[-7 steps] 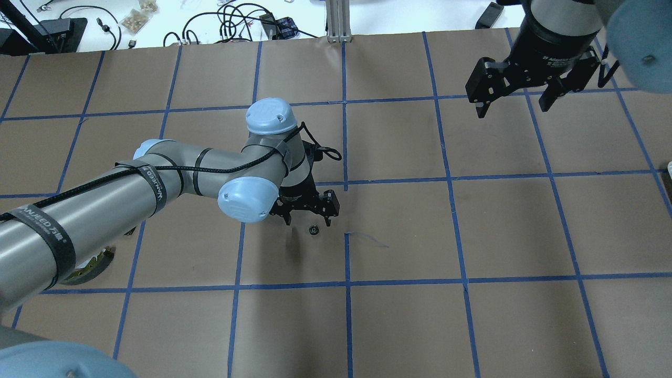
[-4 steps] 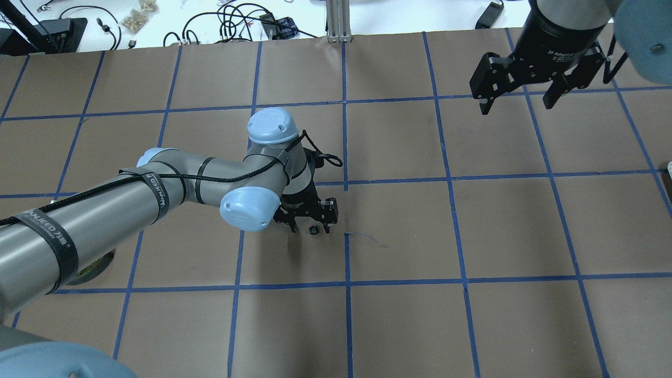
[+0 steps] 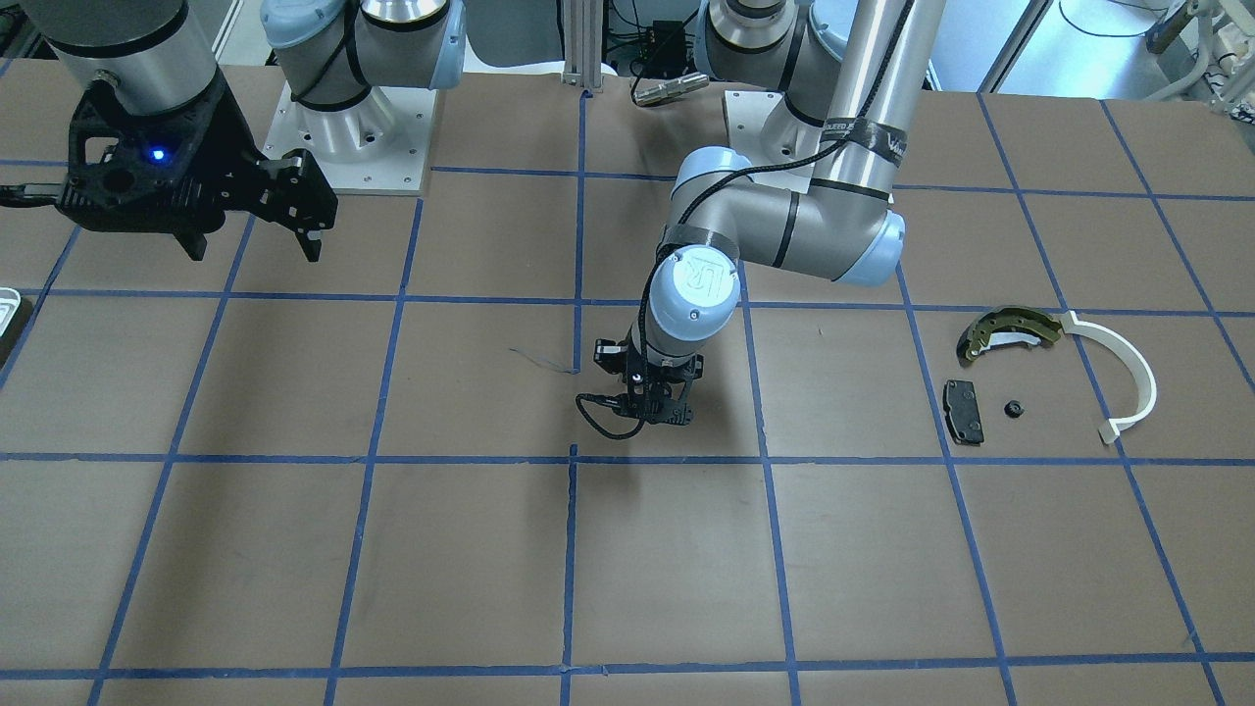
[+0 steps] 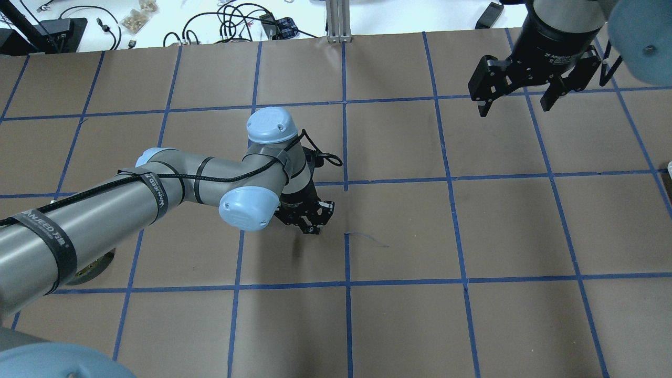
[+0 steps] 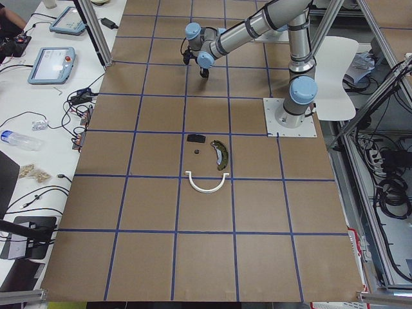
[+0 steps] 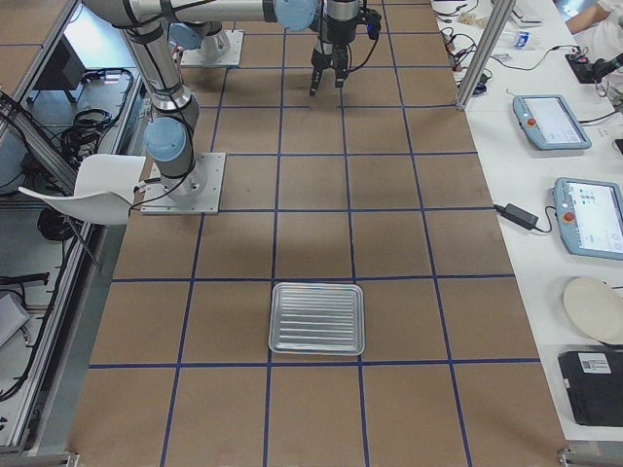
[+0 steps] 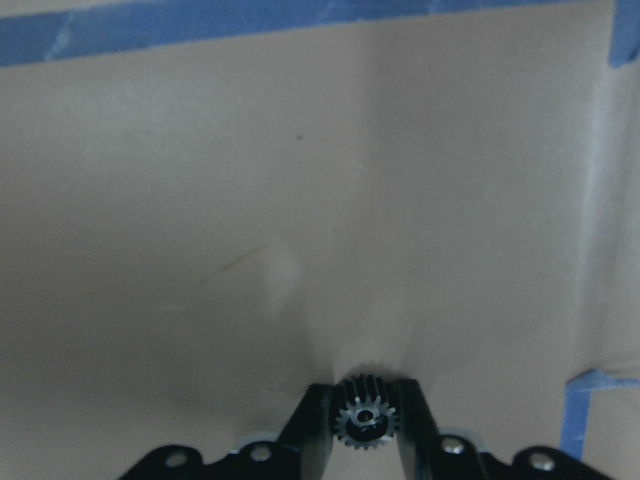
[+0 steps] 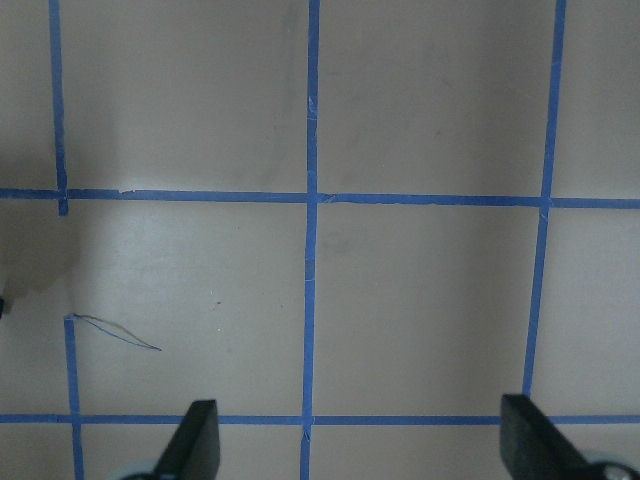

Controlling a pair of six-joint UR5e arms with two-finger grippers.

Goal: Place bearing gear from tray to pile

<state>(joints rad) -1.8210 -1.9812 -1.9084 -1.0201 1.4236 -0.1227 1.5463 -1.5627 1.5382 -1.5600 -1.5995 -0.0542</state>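
Your left gripper (image 4: 312, 229) squeezes the bearing gear (image 7: 366, 412) beside the blue tape (image 7: 598, 384), its sides hidden, hole up.

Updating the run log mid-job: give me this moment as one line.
left gripper: shut on bearing gear, low over table | right gripper: open, empty, raised | pile: gear not yet there

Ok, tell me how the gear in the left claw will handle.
The gear looks rigid metal, probably dense for its size. The left claw pinches toothed edges, so it may pivot. Round: released on edge, it could roll.
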